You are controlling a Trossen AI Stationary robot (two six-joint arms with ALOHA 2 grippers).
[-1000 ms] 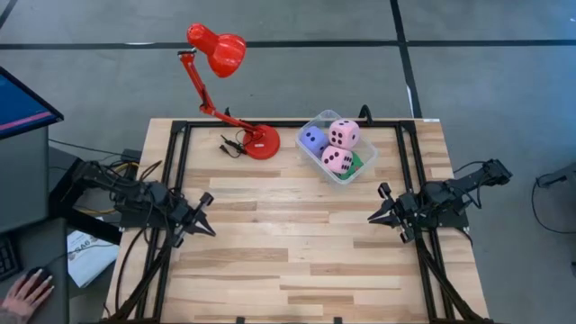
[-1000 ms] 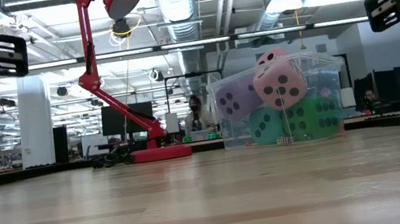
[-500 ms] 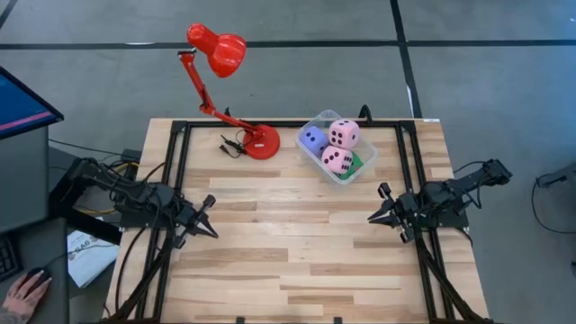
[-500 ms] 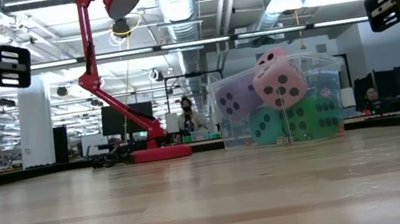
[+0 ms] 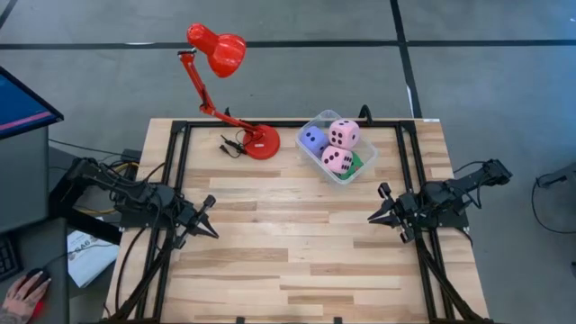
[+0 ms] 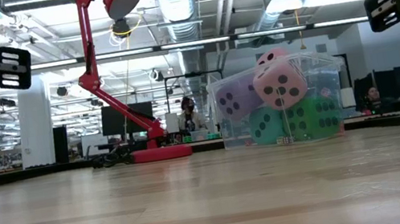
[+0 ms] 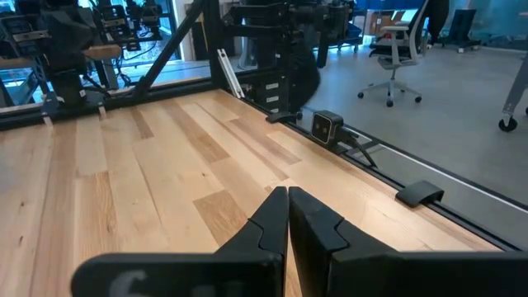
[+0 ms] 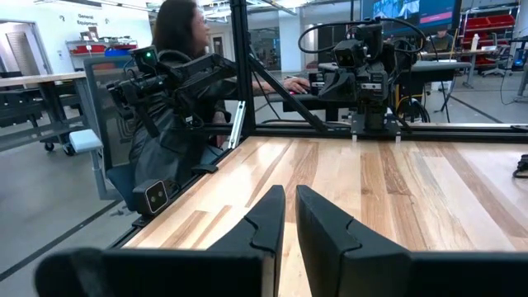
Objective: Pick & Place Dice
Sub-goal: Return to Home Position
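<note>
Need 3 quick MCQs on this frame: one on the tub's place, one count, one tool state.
1. The clear tub stands: A) beside the lamp base; B) midway between the arms; C) at the corner by the left arm.
2. Pink dice in it: A) one; B) two; C) four.
3. The left tool is: A) shut, empty; B) wide open; C) shut on a die.
Answers: 1 A, the high view shows tub and lamp base side by side; 2 B, two pink cubes show there; 3 A, its fingers meet in the left wrist view with nothing between. The right tool waits empty too.
</note>
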